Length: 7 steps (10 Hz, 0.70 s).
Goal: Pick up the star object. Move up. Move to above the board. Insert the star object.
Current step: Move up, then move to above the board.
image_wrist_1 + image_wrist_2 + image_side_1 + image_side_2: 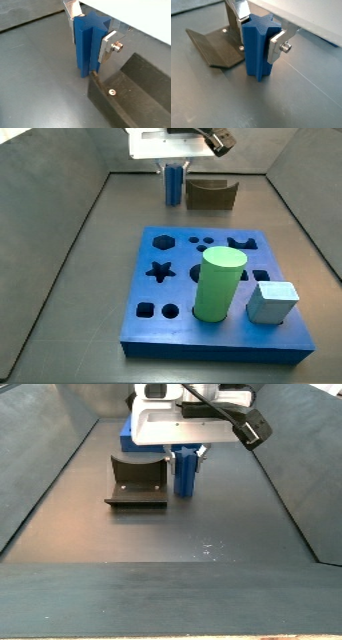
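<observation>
The star object is a tall blue ridged prism standing upright, its foot on or just above the dark floor. In both wrist views my gripper is shut on it, one silver finger flat against each side near the top. Both side views show the star object hanging under the white gripper at the far end of the bin from the board. The board's star-shaped hole is open.
The fixture stands right beside the star object. On the board a green cylinder stands upright in a hole, with a pale block next to it. Grey walls line both sides.
</observation>
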Available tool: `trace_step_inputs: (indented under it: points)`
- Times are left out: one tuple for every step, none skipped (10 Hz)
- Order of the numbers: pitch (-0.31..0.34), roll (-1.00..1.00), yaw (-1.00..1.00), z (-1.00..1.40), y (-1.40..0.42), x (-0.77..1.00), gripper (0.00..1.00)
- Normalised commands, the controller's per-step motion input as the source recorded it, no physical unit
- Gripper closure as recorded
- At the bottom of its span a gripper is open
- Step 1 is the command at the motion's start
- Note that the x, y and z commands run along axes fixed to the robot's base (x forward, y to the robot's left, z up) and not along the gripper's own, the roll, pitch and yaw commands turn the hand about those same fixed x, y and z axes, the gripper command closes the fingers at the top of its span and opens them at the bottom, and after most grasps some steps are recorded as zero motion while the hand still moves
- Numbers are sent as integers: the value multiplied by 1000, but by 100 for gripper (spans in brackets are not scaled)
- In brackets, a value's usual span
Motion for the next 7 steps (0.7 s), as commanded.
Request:
trace_step_inputs:
  points:
    - [18,-10,-1,811,-44,-30,100]
    - [53,-13,1,679,-44,-70,100]
    - [56,-10,6,489,-25,-41,100]
    - [57,-7,7,323,-16,-22,100]
    - [90,8,-144,1000,110,42,100]
    - [96,8,-142,1000,114,42,100]
    - [101,7,-125,1000,112,42,100]
